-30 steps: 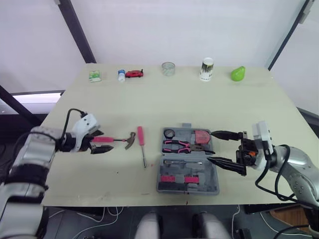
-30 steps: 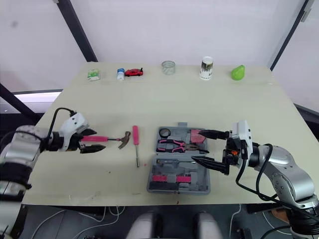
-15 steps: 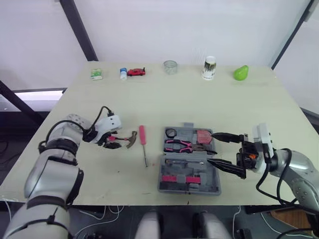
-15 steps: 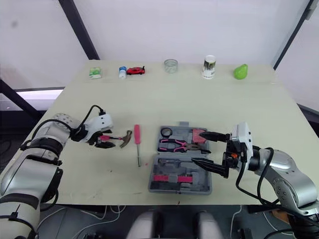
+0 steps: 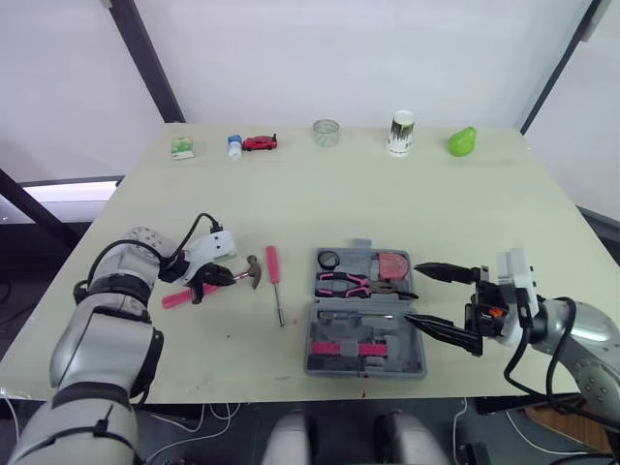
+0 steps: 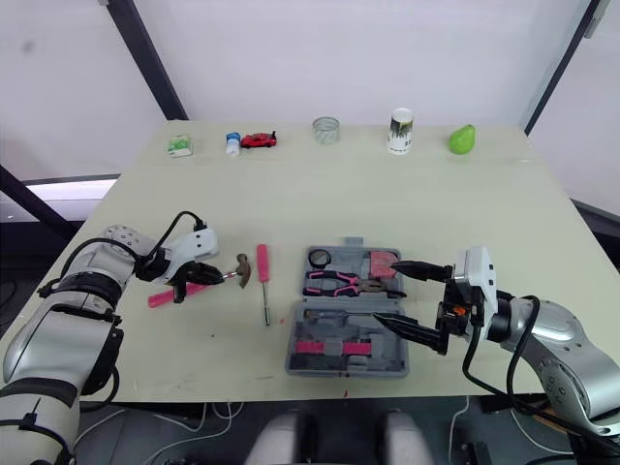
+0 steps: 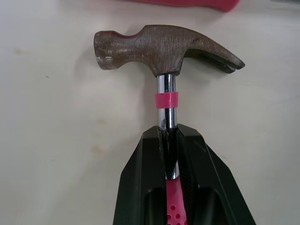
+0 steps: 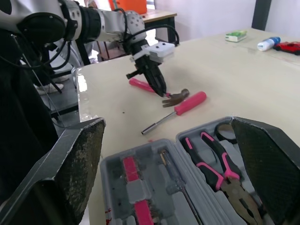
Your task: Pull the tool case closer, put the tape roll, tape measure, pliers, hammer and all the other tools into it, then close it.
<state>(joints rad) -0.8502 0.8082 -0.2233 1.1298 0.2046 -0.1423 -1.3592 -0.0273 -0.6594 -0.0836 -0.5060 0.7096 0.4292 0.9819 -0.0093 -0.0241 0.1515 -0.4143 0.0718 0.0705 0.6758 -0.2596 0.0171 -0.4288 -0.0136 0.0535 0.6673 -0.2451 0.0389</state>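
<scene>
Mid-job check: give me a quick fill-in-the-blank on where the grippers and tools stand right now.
1. The left gripper is shut on the shaft of the ___.
2. The right gripper, beside the tool case, is ___.
3. The pliers lie ___ the tool case.
4. The pink-handled screwdriver lies outside the case, on the ___.
Missing words: hammer; open; inside; table.
</scene>
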